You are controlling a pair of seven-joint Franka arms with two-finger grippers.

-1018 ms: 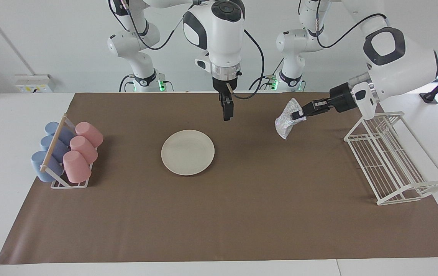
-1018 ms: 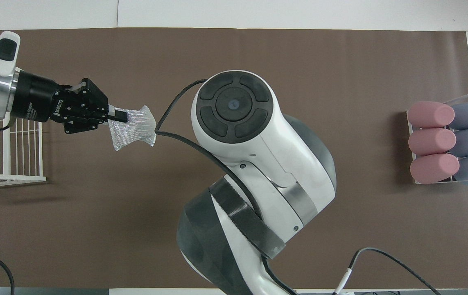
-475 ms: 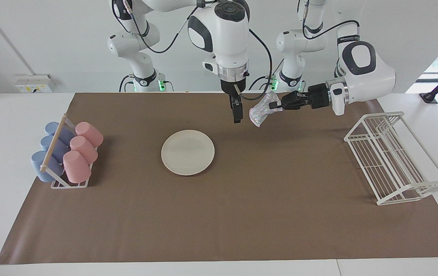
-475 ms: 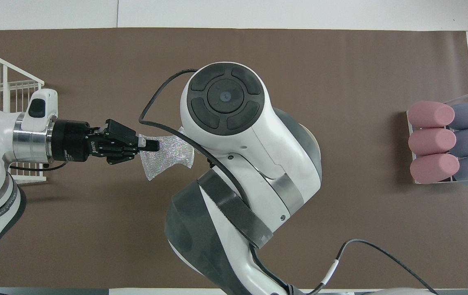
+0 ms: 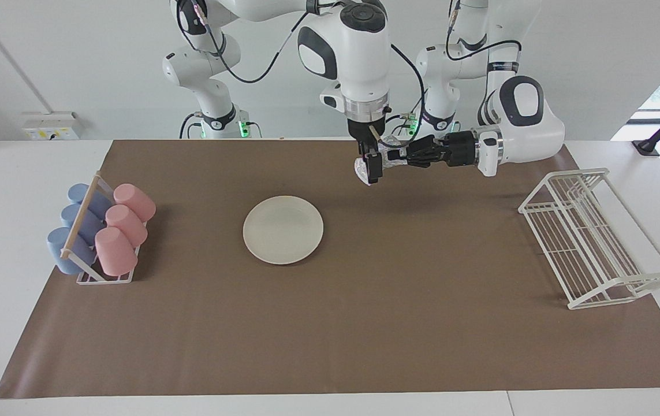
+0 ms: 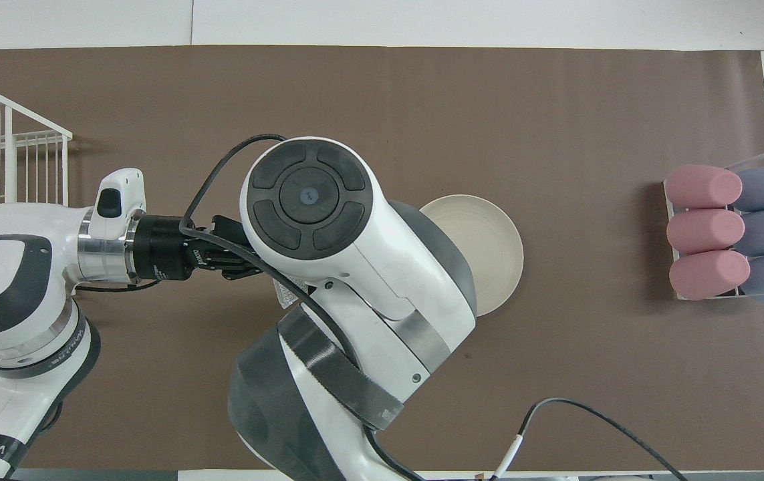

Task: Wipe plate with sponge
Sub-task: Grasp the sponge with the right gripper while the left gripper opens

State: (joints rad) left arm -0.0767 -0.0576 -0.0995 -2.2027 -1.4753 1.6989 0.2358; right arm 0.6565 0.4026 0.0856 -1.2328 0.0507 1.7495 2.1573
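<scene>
Now, in the facing view, the left gripper (image 5: 400,156) is clenched on the sponge (image 5: 361,168), carried in the air nearer the robots than the plate (image 5: 283,229). The right gripper (image 5: 372,172) hangs with fingers spread at the sponge's free end; whether they straddle it cannot be told. The sponge's long axis runs sideways from the left fingertips toward the right ones, so a handover looks likely.

From overhead, the right arm hides both fingertips; a sliver of sponge (image 6: 283,294) shows across that arm from the half-covered plate (image 6: 488,250).
</scene>
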